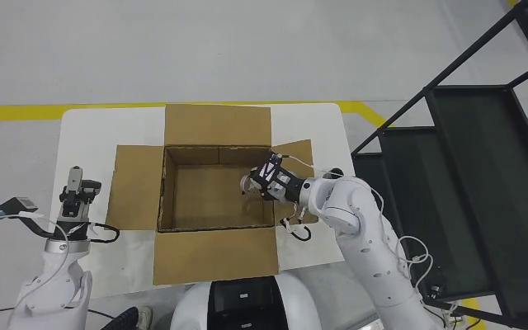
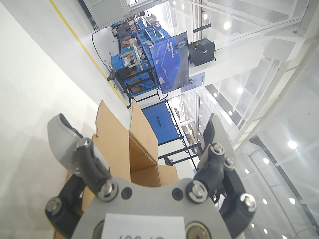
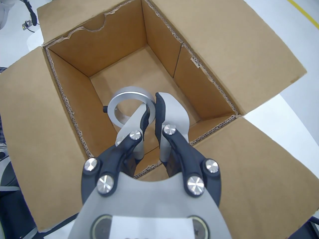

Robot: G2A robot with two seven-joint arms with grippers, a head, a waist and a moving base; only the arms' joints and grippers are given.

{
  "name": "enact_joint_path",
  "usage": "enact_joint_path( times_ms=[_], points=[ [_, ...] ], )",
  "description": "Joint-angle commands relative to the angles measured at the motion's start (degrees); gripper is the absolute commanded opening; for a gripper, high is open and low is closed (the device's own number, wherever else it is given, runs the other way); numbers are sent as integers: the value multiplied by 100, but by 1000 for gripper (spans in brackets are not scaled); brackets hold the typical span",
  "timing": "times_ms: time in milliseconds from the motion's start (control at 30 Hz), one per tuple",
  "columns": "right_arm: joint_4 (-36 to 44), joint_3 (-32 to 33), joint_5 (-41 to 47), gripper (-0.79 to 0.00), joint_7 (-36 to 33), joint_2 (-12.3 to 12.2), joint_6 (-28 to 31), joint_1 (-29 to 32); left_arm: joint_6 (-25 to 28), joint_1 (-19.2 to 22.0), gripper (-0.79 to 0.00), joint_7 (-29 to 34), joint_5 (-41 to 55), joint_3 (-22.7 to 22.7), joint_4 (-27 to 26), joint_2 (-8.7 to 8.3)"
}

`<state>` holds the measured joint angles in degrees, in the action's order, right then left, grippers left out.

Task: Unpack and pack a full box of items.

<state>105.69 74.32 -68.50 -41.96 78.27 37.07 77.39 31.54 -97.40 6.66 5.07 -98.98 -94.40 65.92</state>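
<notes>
Right end effector (image 3: 151, 106) hides ring's (image 3: 129, 92) near rim

Past my left claw (image 2: 137, 122) the ceiling lamps (image 2: 291, 145) burn as white spots, and their glare hazes the hall around them. Bright, even light falls on the white counter (image 1: 91, 132). Beneath my right claw (image 3: 152, 105) the box (image 3: 117, 45) walls softly shade its floor, and the metal ring (image 3: 129, 91) gleams. Straight edges bow toward the rims of both wrist views.
</notes>
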Motion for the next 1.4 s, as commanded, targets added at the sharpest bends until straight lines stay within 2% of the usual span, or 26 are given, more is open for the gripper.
enact_joint_path(
  times_ms=[0,67,200,367,500,667,833,1033,1367],
  points=[
    [0,0,0,-785,0,0,0,0,0,0,0,0,0,0,0,0],
    [66,53,172,-785,226,-13,-20,90,0,0,0,0,0,0,0,0],
    [486,562,794,-785,346,-119,401,472,0,0,0,0,0,0,0,0],
    [1338,1547,1618,-785,116,-297,969,1219,0,0,0,0,0,0,0,0],
    [1715,2357,2196,-785,-3,-416,1273,1809,0,0,0,0,0,0,0,0],
    [1719,3258,2524,-785,-9,-524,1391,2484,0,0,0,0,0,0,0,0],
    [1543,3932,2598,-785,484,-571,1626,3046,0,0,0,0,0,0,0,0],
    [1390,4164,2515,-785,1134,-591,1897,3373,0,0,0,0,0,0,0,0],
    [1390,4164,2515,-785,1134,-591,1897,3373,0,0,0,0,0,0,0,0]
  ],
)
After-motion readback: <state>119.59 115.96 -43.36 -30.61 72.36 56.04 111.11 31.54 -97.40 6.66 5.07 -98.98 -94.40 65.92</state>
